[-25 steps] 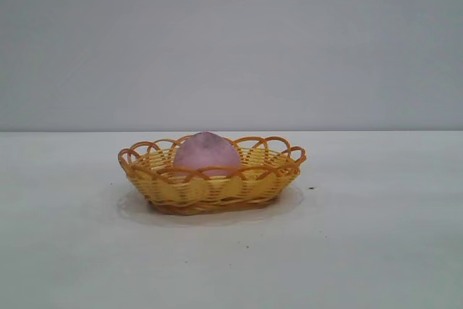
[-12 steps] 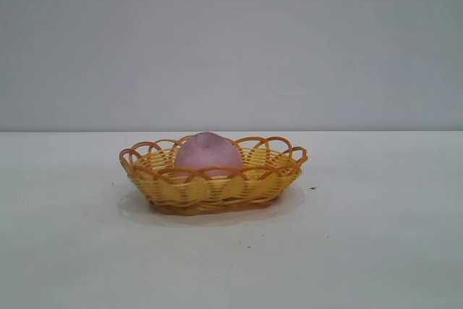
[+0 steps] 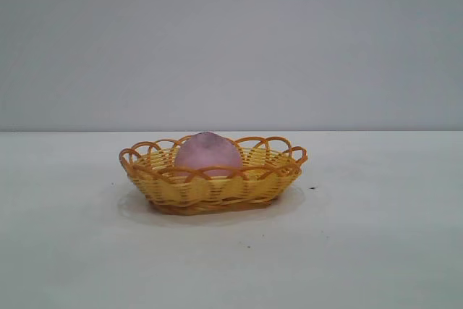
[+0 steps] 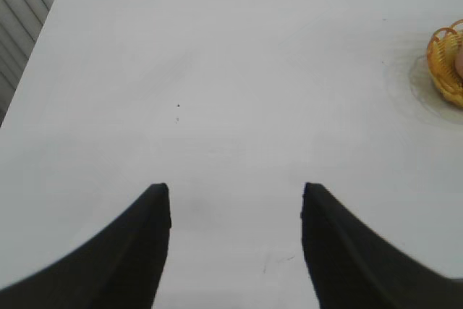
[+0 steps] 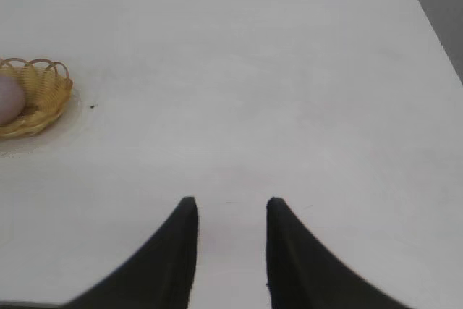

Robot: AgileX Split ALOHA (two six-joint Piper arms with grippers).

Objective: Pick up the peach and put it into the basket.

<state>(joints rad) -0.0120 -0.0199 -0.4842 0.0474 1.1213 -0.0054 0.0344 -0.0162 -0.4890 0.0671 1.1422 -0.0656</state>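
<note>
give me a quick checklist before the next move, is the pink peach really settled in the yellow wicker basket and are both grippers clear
1. Dusty pink rounded peach inside the shallow yellow wicker basket with orange-brown looped rim: ok, it sits within the rim.
2. Basket flat on the white table: ok, not tilted.
3. Left gripper clear of the basket: ok, over bare table, basket far off at the edge of its wrist view.
4. Right gripper clear of the basket: ok, also over bare table, apart from it.
5. Both grippers holding nothing: ok, fingers apart with only table between them.
6. Peach resting on the basket floor: cannot tell, the rim hides its underside.
</note>
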